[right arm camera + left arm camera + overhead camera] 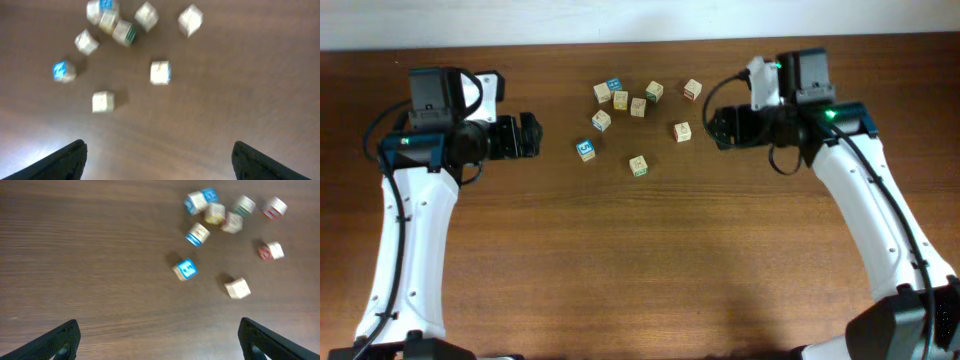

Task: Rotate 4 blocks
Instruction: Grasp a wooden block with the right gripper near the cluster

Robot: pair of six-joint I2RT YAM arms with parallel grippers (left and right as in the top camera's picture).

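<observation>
Small pale wooden blocks lie scattered at the table's back centre. A blue-and-white-faced block [586, 150] [186, 270] [63, 71] lies nearest my left gripper [534, 136] [159, 324]. A cream block with green print [638, 166] [237, 288] [103, 101] is the closest to the front. Another cream block [682, 131] [270, 251] [160, 72] lies just left of my right gripper [714, 126] [159, 145], and one with a reddish print [692, 90] [190, 20] sits behind it. Both grippers are open and empty, hovering apart from every block.
A loose cluster of like cubes [628, 98] [220, 211] [115, 22] sits at the back, with one more cube [601, 121] just in front of it on the left. The brown wooden table [650, 260] ends at a pale wall behind.
</observation>
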